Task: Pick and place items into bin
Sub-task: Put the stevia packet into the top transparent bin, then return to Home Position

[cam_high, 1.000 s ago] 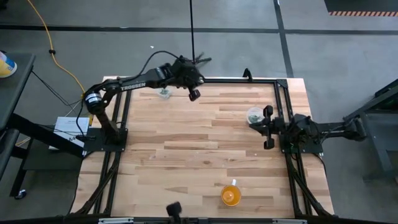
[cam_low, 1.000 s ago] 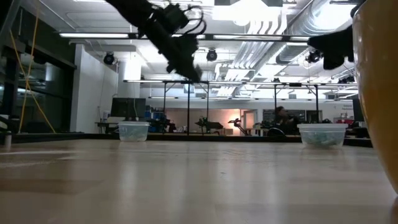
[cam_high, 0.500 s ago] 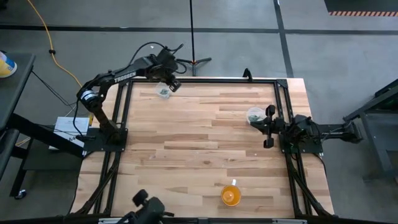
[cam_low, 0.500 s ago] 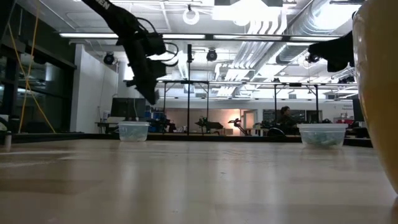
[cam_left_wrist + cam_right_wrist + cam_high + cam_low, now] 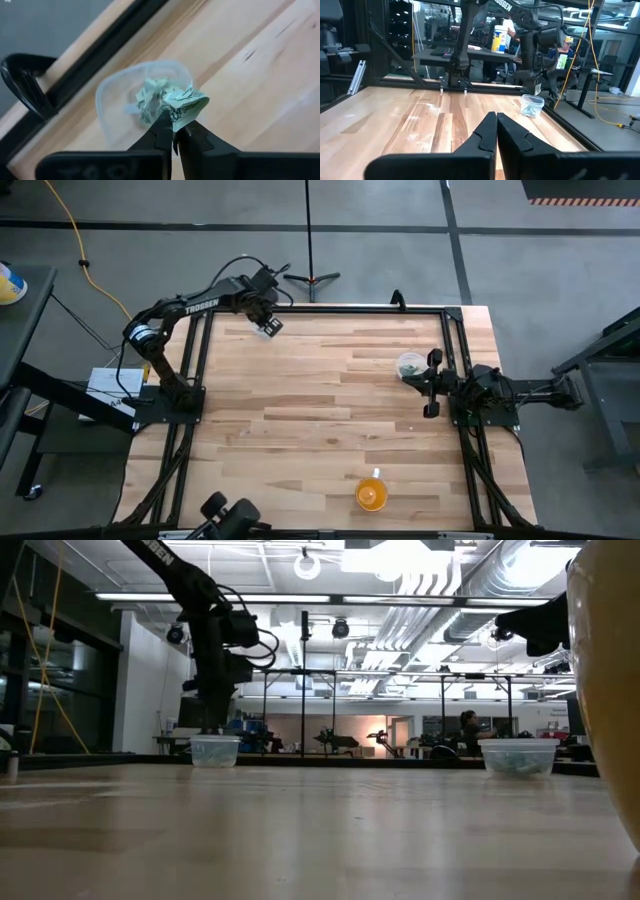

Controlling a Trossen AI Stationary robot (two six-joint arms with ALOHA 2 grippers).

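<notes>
Swung from mid-table to the eleven o'clock corner: left gripper (image 5: 174, 131) pinched shut on a crumpled green-grey piece (image 5: 184, 102), poised over the clear cup (image 5: 111, 98), release due next.

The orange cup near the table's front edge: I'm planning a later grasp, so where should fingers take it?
Judging by the high view, the orange cup stands upright and alone with its mouth up. Coming straight down and pinching its rim, or closing across the round wall from the side, would probably both work; nothing crowds it.
</notes>
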